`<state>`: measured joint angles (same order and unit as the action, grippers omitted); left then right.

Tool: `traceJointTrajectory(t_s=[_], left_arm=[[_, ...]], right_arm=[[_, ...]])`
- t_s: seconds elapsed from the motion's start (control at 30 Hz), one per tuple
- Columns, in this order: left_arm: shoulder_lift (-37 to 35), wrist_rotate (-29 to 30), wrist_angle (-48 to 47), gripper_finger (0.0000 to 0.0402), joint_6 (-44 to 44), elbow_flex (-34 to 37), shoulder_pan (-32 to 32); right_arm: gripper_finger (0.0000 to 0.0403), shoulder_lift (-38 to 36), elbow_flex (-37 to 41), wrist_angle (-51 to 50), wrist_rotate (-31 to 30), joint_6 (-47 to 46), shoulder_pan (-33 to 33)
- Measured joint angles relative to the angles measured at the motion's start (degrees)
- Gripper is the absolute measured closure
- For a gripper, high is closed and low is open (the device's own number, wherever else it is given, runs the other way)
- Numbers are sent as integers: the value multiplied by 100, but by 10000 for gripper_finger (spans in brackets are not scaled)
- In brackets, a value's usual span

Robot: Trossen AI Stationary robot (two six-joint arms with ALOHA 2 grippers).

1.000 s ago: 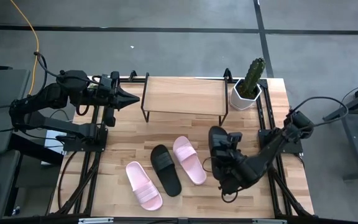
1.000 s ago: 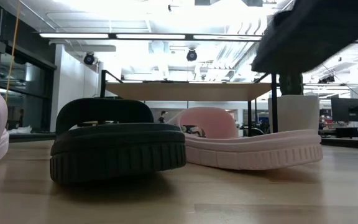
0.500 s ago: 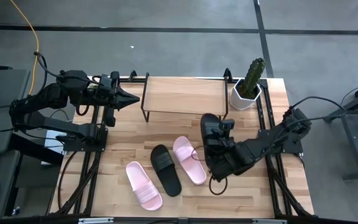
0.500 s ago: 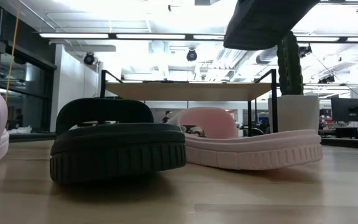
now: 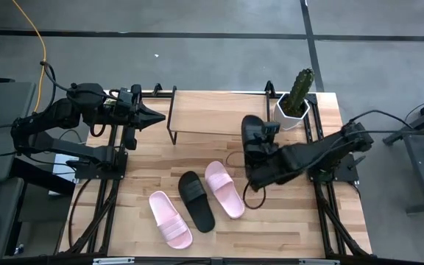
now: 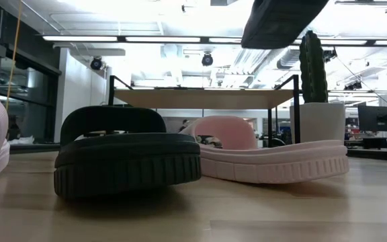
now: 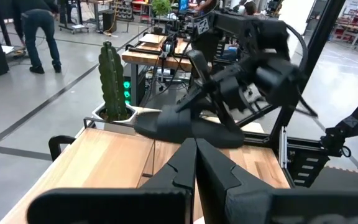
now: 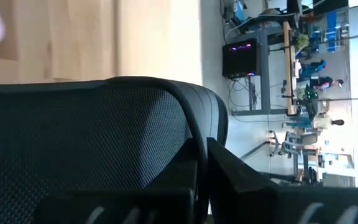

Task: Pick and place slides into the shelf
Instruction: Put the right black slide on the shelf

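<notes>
My right gripper [image 5: 262,153] is shut on a black slide [image 5: 252,136] and holds it in the air by the right end of the shelf [image 5: 218,114]. The low view shows that slide's sole [image 6: 281,20] high above the table. The left wrist view shows it [image 7: 185,127] under the right gripper [image 7: 202,102]. On the table lie a pink slide [image 5: 224,189], a black slide [image 5: 196,201] and another pink slide [image 5: 170,218], soles down. My left gripper [image 5: 155,116] is shut and waits by the shelf's left end. My right gripper pinches the black slide's mesh strap at its edge [image 8: 188,134], with the fingers [image 8: 229,171] closed on it. It comes at the strap slanting down from the table's right side. The slide hangs below the fingers, lifted clear, roughly level.
A cactus in a white pot [image 5: 294,103] stands at the far right corner, close beside the shelf's right legs and the held slide. Dark frame rails run along the table's left and right sides. Bare wood [image 5: 300,221] lies at the near right.
My right gripper has carried the black slide from the table's near right part toward the far edge and upward, up to the shelf's right end. The three slides on the table have stayed where they were.
</notes>
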<state>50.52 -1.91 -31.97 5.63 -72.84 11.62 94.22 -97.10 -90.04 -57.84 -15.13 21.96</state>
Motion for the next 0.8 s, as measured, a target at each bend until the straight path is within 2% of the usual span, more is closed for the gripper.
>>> traceJointTrajectory(t_s=[0.27, 0.47, 0.8], left_arm=[[0, 0, 0, 401, 0, 0, 0], [0, 0, 2, 401, -2, 0, 0], [0, 0, -89, 401, -2, 2, 0]], right_arm=[[403, -583, 4, 128, -18, 586, -547], [403, -661, 6, 515, 60, 1217, -988], [403, -668, 8, 1387, 629, 2160, -1640]])
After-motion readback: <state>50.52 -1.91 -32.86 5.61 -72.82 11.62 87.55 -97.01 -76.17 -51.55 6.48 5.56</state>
